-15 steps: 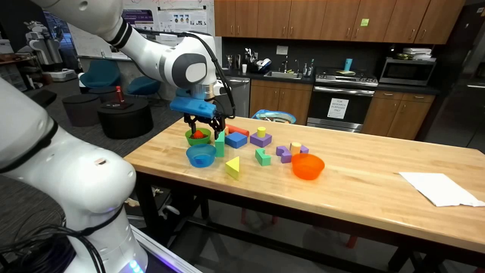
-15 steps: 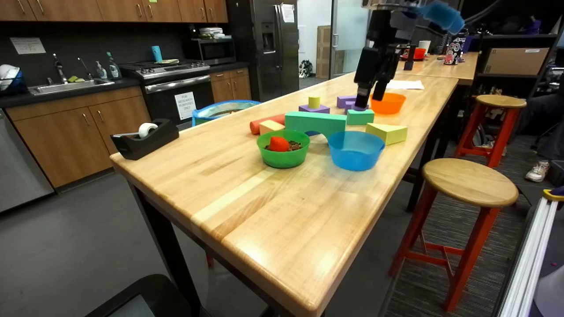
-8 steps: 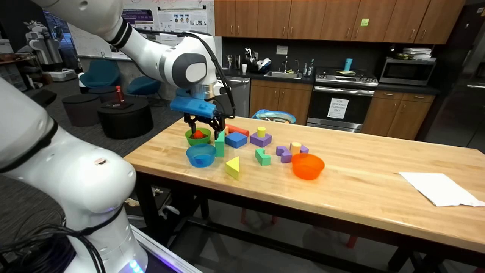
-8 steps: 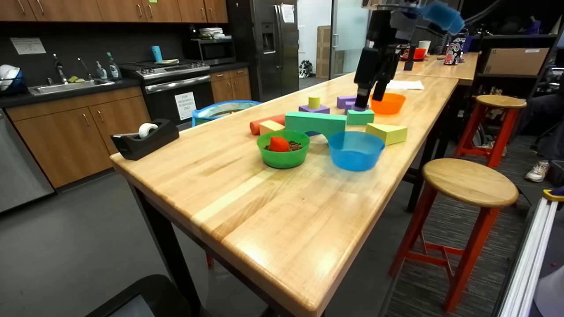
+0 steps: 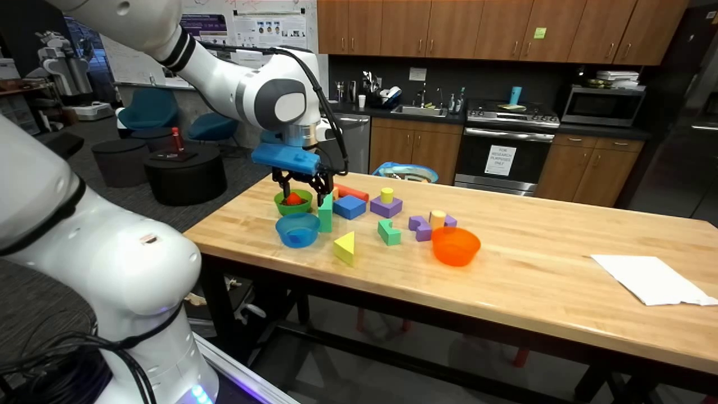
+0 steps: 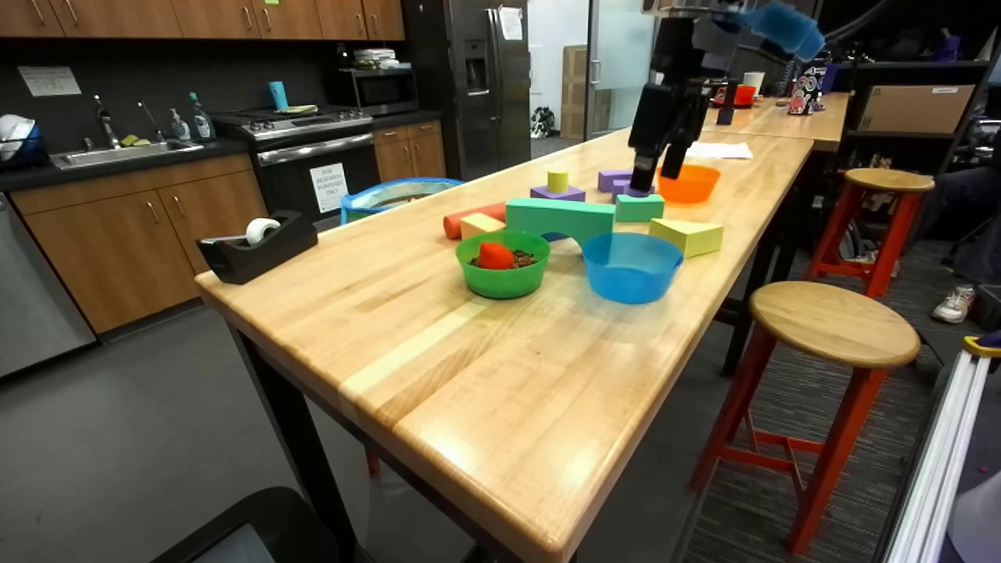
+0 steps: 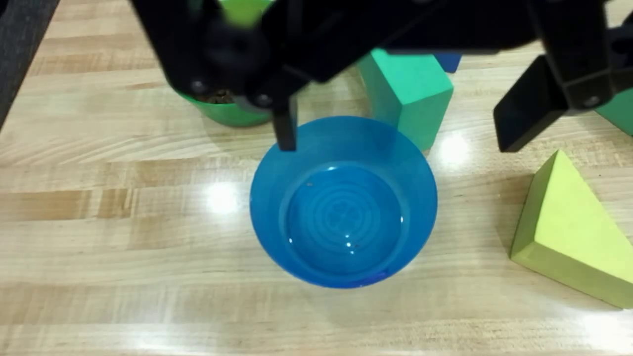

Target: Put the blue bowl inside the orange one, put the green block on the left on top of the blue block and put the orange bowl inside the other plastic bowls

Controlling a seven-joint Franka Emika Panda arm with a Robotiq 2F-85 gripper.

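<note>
My gripper point(image 5: 303, 197) is open and empty, held above the table; it also shows in an exterior view point(image 6: 657, 178). In the wrist view the gripper point(image 7: 400, 141) has one fingertip in front of the blue bowl's rim. The blue bowl point(image 7: 343, 217) stands on the table point(image 5: 297, 231). The left green block point(image 7: 415, 94), an arch, stands behind it point(image 6: 559, 215). The blue block point(image 5: 349, 207) lies beyond the arch, mostly hidden in the wrist view. The orange bowl point(image 5: 455, 247) stands further right. The green bowl point(image 6: 504, 277) holds a red piece and brown bits. I can make out the reddish bowl.
A yellow-green wedge point(image 5: 345, 248), a smaller green block point(image 5: 389, 233) and purple blocks point(image 5: 386, 206) stand near the bowls. A red cylinder point(image 6: 475, 220) lies at the back. A tape dispenser point(image 6: 258, 244) sits at a corner. White paper point(image 5: 653, 279) lies at the right.
</note>
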